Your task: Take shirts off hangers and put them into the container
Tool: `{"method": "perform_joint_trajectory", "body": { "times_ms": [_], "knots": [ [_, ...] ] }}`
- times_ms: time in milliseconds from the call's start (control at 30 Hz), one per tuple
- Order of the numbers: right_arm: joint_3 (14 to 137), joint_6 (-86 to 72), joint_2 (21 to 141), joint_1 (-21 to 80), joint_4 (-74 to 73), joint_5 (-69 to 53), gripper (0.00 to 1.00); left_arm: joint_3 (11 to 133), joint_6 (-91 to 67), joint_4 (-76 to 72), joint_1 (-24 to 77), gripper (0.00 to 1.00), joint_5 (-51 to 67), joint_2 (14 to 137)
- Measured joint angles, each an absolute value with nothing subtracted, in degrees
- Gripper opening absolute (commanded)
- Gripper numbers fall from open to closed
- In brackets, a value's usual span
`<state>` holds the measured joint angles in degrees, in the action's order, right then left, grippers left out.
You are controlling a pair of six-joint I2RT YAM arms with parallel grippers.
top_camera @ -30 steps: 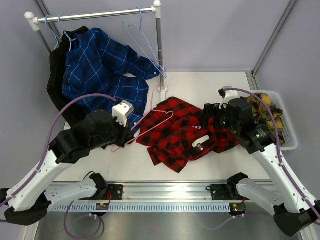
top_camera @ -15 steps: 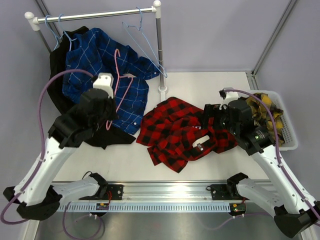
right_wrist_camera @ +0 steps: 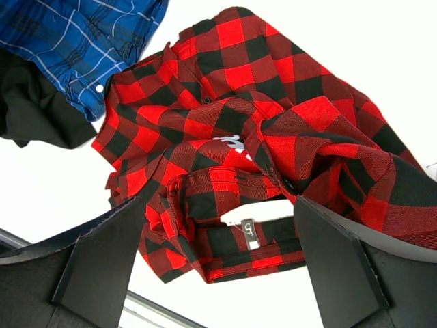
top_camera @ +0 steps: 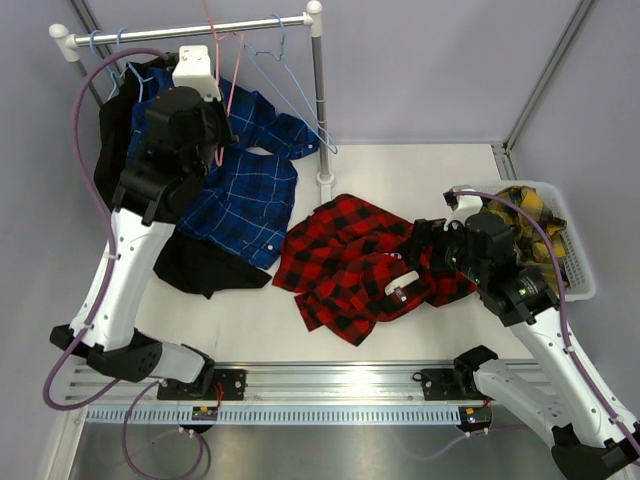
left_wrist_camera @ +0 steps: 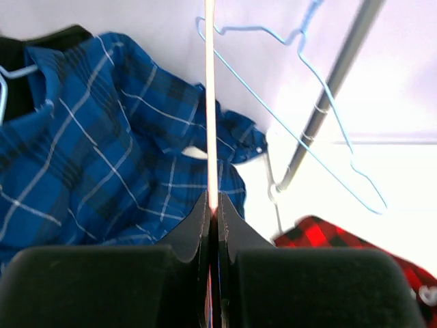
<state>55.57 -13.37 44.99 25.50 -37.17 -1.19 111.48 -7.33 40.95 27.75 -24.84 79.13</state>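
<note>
My left gripper (top_camera: 218,130) is raised close under the rail and is shut on a thin pink hanger (top_camera: 232,85); in the left wrist view the pink hanger (left_wrist_camera: 210,102) runs straight up out of my shut left gripper (left_wrist_camera: 213,208). A blue checked shirt (top_camera: 235,185) and a black shirt (top_camera: 200,265) hang and sag below it. The red-and-black plaid shirt (top_camera: 350,265) lies crumpled on the table with no hanger in it. My right gripper (top_camera: 425,250) hovers open over the red shirt (right_wrist_camera: 232,137), its collar below the fingers of the right gripper (right_wrist_camera: 218,232). A yellow plaid shirt (top_camera: 525,215) lies in the white container (top_camera: 580,275).
The silver rail (top_camera: 190,32) with its upright post (top_camera: 319,100) stands at the back left. Light blue hangers (top_camera: 290,90) hang from it, one empty beside the post (left_wrist_camera: 328,102). The container sits at the table's right edge.
My left arm has swung up and back from over the table to the rail, carrying the pink hanger with it. The right gripper has shifted slightly and stayed open.
</note>
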Motion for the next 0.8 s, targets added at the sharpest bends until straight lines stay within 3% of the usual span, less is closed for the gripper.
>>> {"method": "perform_joint_trajectory", "body": {
  "times_ms": [467,633,800],
  "knots": [
    [54.7,-13.4,44.9,25.5,-37.1,-1.9,0.99,111.6,-3.3,39.9,24.1,0.00,-25.2,87.2],
    [54.5,-13.5,44.9,25.5,-37.1,-1.5,0.99,107.9,-4.0,39.4,22.9,0.15,-25.1,87.4],
    [54.1,-13.9,45.6,25.5,-37.2,1.7,0.99,105.2,-5.3,39.4,22.8,0.45,-24.0,87.6]
  ]
}}
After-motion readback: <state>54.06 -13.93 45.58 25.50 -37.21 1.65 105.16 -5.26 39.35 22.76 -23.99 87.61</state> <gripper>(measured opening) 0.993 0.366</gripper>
